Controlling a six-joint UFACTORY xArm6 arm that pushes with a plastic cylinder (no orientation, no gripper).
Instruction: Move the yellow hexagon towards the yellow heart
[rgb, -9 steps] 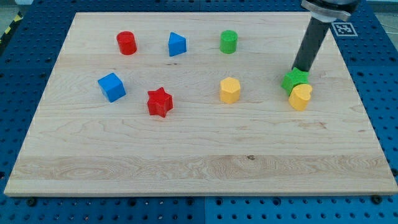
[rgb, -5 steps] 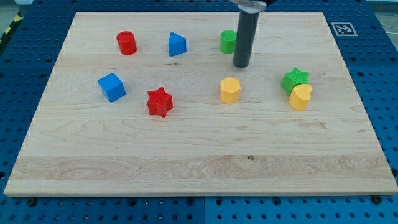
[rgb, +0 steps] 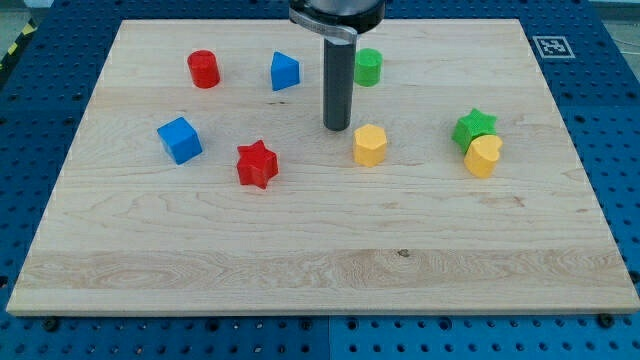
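The yellow hexagon (rgb: 370, 144) sits a little right of the board's middle. The yellow heart (rgb: 484, 156) lies further to the view's right, touching the green star (rgb: 474, 127) just above it. My tip (rgb: 337, 127) rests on the board just left of and slightly above the yellow hexagon, close to it but with a small gap showing.
A green cylinder (rgb: 368, 67) stands above the hexagon, partly beside my rod. A blue triangular block (rgb: 285, 71) and a red cylinder (rgb: 203, 69) lie at the top left. A blue cube (rgb: 179, 139) and a red star (rgb: 257, 163) lie at the left.
My tip has moved from the green star at the right, leftward across the board, to the upper left side of the yellow hexagon. No block has moved.
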